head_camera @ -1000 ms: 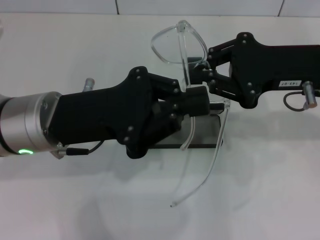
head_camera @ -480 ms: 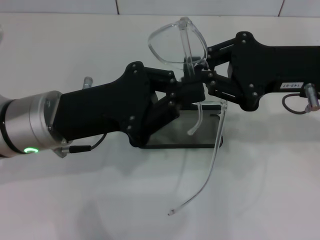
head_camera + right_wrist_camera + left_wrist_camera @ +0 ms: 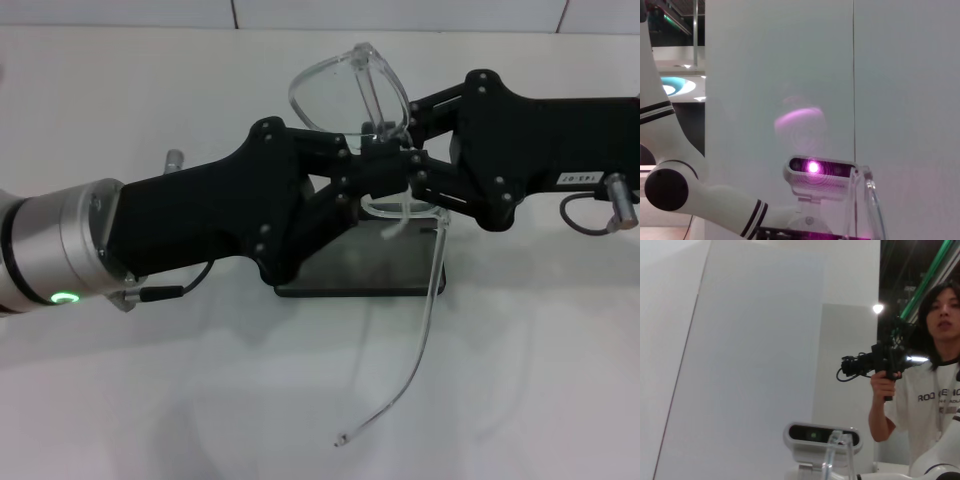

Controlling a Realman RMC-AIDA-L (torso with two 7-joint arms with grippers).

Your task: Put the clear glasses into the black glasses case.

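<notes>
The clear glasses (image 3: pixel 345 92) hang in the air between my two grippers, above the black glasses case (image 3: pixel 345 275). My left gripper (image 3: pixel 385 182) comes in from the left and is shut on the frame near its middle. From the right, my right gripper (image 3: pixel 402 152) is shut on the same part of the frame. One lens stands up behind the fingers. One long temple arm (image 3: pixel 425 320) hangs down past the case's right edge, and the other is folded short over the case. A clear piece of the glasses (image 3: pixel 837 460) shows in the left wrist view, and the glasses (image 3: pixel 869 200) show in the right wrist view too.
The case lies flat on the white table (image 3: pixel 150 400), partly hidden under my left gripper. The white wall (image 3: pixel 400 12) runs along the far edge of the table. In the left wrist view a person (image 3: pixel 935 390) stands holding a camera.
Both grippers and the glasses have shifted a little to the left. The shorter temple arm has swung in toward the frame. More of the case shows.
</notes>
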